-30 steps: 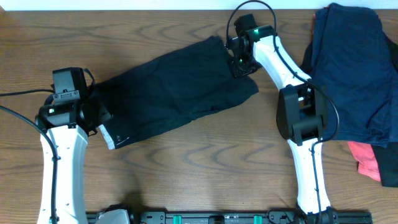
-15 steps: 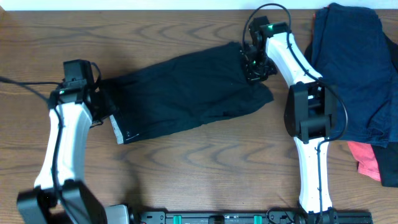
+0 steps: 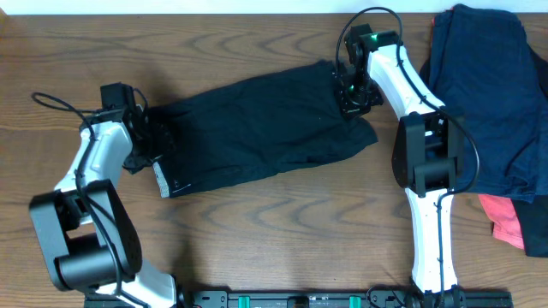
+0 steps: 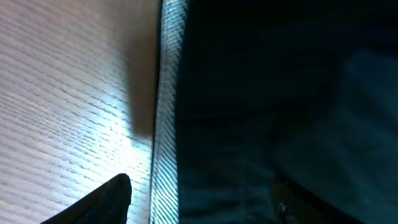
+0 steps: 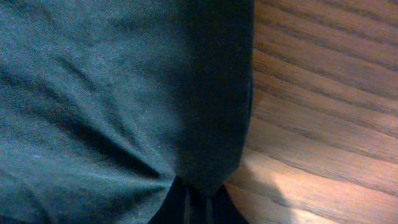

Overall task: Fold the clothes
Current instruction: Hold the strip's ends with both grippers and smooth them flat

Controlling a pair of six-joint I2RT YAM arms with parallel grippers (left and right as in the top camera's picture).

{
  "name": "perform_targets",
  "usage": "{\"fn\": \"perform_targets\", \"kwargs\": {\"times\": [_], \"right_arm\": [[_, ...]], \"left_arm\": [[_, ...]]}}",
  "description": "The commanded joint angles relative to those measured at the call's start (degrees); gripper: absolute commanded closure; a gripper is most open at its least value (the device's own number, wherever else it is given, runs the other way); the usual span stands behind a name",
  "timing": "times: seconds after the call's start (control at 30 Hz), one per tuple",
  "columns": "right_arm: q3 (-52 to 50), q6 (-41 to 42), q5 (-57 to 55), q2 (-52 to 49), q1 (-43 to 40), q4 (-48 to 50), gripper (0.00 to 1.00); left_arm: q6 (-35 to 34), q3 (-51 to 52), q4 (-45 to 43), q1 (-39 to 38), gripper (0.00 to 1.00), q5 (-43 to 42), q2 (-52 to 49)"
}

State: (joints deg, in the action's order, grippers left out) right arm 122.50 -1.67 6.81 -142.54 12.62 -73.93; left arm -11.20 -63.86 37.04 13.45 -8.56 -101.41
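The black shorts (image 3: 257, 128) lie spread slantwise across the wooden table, waistband at the left and legs at the right. My left gripper (image 3: 150, 141) hangs at the waistband end. In the left wrist view it (image 4: 199, 208) stands open and straddles the pale striped waistband edge (image 4: 165, 112), with one finger (image 4: 106, 199) over bare wood and the other over the black fabric (image 4: 280, 93). My right gripper (image 3: 349, 98) is at the far leg's hem. In the right wrist view it (image 5: 196, 208) is shut on a pinch of the shorts (image 5: 112, 93), and creases fan out from the grip.
A heap of navy-blue garments (image 3: 488, 94) fills the right end of the table, with a coral-pink garment (image 3: 505, 218) poking out below it. Bare wood (image 5: 323, 112) lies right of the gripped hem.
My right gripper has pulled the leg end to the right, and the whole shorts slid that way. The left arm swung in to the waistband and its jaws widened slightly.
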Motion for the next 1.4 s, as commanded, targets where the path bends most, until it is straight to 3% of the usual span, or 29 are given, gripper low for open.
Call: {"fn": "perform_targets", "kwargs": {"times": [0.0, 0.27, 0.47, 0.7, 1.0, 1.13, 1.3, 1.37], "right_arm": [[-1.14, 0.7, 0.33, -0.72, 0.37, -0.46, 0.95], [-1.14, 0.76, 0.39, -0.72, 0.42, -0.42, 0.89], [-1.01, 0.11, 2.89, -0.7, 0.42, 0.76, 0.75], [2.08, -4.87, 12.0, 1.31, 0.31, 1.07, 0.64], [7.28, -6.14, 12.11, 7.21, 0.31, 1.51, 0.41], [6.8, -6.21, 12.11, 7.13, 0.39, 2.25, 0.4], [6.05, -6.19, 12.11, 7.1, 0.35, 3.58, 0.41], [5.88, -6.19, 12.15, 7.1, 0.35, 4.26, 0.37]], "left_arm": [[3.87, -0.13, 0.02, 1.84, 0.27, -2.71, -0.85], [11.65, -0.13, 1.57, 4.07, 0.27, -9.25, -1.36], [13.77, -0.13, 1.77, 4.04, 0.27, -13.16, -1.36], [13.75, -0.13, 3.43, 4.07, 0.28, -11.17, -1.38], [13.75, -0.13, 3.43, 4.07, 0.28, -11.08, -1.36], [12.59, -0.72, 5.2, 4.07, 0.39, -9.64, -0.22], [11.34, -3.34, 9.07, 4.07, 0.39, -6.03, 3.48], [11.02, -3.48, 9.42, 4.07, 0.39, -5.05, 5.05]]}}
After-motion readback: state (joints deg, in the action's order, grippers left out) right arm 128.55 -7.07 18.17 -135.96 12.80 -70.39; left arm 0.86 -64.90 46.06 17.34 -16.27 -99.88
